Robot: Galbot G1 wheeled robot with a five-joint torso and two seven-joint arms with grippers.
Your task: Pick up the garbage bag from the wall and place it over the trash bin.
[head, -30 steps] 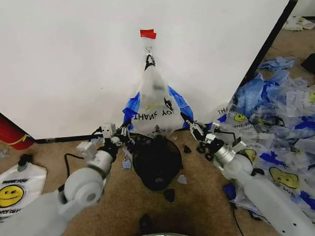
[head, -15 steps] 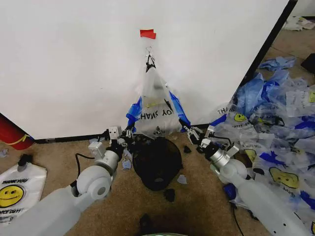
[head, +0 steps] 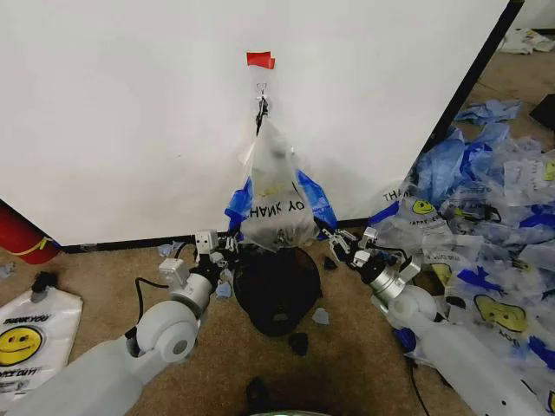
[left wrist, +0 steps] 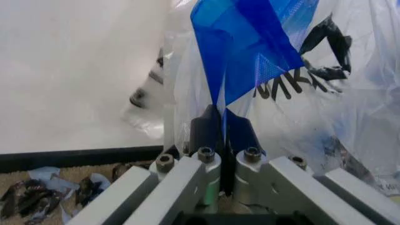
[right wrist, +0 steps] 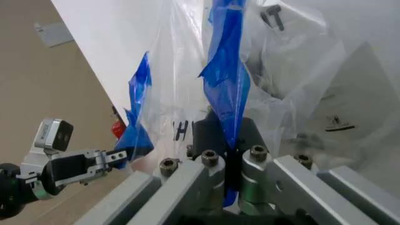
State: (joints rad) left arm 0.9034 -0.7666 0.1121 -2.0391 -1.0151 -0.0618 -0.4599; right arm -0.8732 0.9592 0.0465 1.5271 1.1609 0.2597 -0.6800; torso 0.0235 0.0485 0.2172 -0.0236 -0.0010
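Hands (left wrist: 223,123) (right wrist: 228,125) pinch crinkly clear bag (head: 276,195) — blue strips.

left pincer (head: 227,252): closed, low | right pincer (head: 334,241): closed, low | arms: extended forward

The garbage bag (head: 276,195) hanging on the wall reads "THANK YOU" upside down; a white bag (head: 30,334) on the floor carries "THANK YOU" above a smiley
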